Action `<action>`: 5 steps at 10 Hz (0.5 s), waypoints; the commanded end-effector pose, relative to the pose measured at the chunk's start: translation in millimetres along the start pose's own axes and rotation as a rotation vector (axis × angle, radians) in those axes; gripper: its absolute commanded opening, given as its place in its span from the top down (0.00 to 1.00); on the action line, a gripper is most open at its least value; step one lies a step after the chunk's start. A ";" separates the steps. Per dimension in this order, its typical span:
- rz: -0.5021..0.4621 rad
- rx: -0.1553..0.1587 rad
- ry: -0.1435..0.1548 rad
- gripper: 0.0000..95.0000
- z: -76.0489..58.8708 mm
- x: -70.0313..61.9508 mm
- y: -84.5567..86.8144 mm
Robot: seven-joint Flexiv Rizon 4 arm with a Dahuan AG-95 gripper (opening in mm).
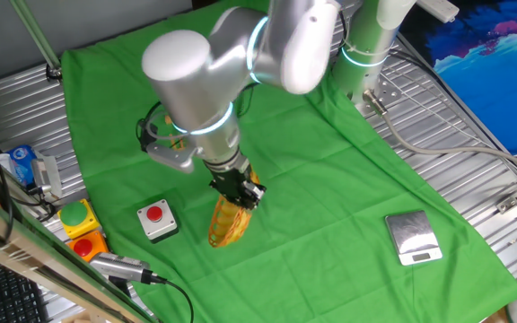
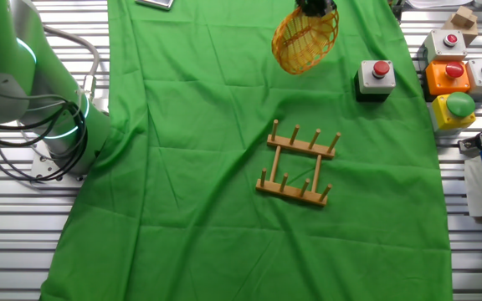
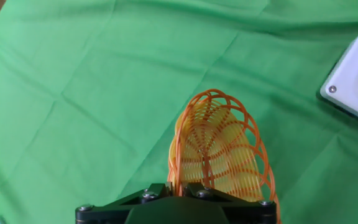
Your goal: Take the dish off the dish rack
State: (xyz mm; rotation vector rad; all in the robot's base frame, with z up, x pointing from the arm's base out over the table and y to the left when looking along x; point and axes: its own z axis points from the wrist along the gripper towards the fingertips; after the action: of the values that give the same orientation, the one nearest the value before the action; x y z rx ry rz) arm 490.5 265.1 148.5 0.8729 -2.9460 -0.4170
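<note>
The dish (image 1: 227,224) is a yellow and orange woven oval. It hangs on edge from my gripper (image 1: 239,193), which is shut on its rim, above the green cloth. In the other fixed view the dish (image 2: 305,40) is at the top, well away from the wooden dish rack (image 2: 298,165), which stands empty on the cloth. The rack is hidden behind my arm in the first fixed view. In the hand view the dish (image 3: 219,155) reaches away from my gripper (image 3: 178,190), its rim between the jaws.
A grey box with a red button (image 1: 157,221) sits just left of the dish; it also shows in the other fixed view (image 2: 375,79) and the hand view (image 3: 355,78). A small scale (image 1: 413,238) lies to the right. Yellow and orange button boxes (image 2: 450,92) stand at the cloth's edge.
</note>
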 end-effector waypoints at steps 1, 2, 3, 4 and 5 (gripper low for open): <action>0.013 0.013 -0.010 1.00 7.0 -9.7 1.6; 0.023 0.041 -0.010 1.00 11.0 -13.8 1.4; 0.023 0.046 -0.014 1.00 12.6 -15.8 -1.0; 0.023 0.055 -0.019 1.00 14.5 -18.6 -4.4; 0.021 0.062 -0.023 1.00 17.0 -21.0 -7.8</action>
State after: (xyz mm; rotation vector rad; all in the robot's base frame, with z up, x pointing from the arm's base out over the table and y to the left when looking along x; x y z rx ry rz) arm 510.2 273.4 130.0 0.8499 -3.0038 -0.3353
